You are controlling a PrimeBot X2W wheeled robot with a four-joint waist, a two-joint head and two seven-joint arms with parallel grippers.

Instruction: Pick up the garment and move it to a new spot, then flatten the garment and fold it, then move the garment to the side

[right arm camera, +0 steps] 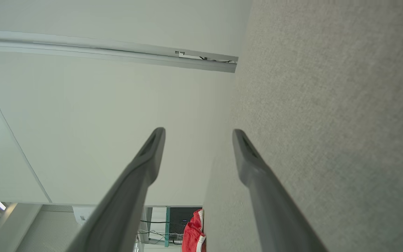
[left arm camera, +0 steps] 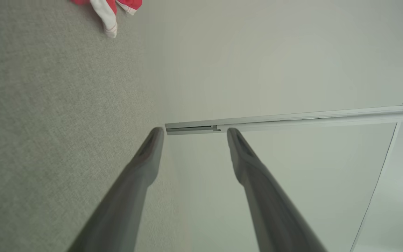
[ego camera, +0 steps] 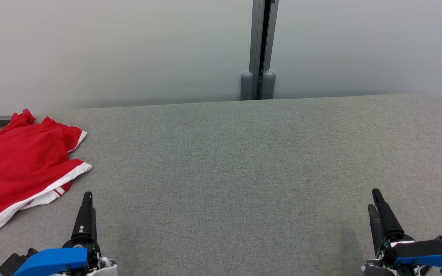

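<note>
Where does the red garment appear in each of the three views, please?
Head view: the garment lies at the left edge, on the grey table.
Left wrist view: a red-and-white corner of the garment shows at the top edge, left of centre.
Right wrist view: the garment sits at the bottom edge, near centre.
Shared landmark: the grey wall rail.

The garment (ego camera: 17, 168) lies on the table (ego camera: 244, 161) at its left edge, perhaps overhanging; a post (ego camera: 261, 46) stands behind.

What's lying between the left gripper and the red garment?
Nothing; the head view shows bare grey table between the left gripper and the garment.
</note>
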